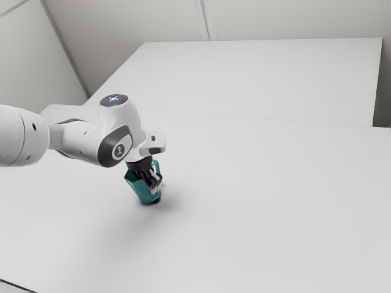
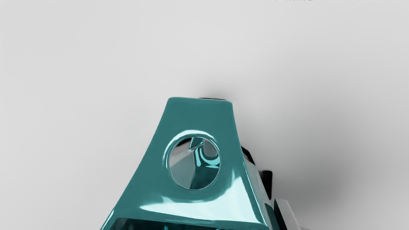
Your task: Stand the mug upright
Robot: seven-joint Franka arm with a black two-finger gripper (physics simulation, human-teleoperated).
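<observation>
A plain white table spreads across the exterior view, with soft grey shading on its top. Beyond it lies a second pale surface, a thin seam between the two. Behind stands a light grey back wall with an upright strip. At the exterior view's left, a dark slanting strip borders a paler side wall; a short dark line crosses the near corner.
</observation>
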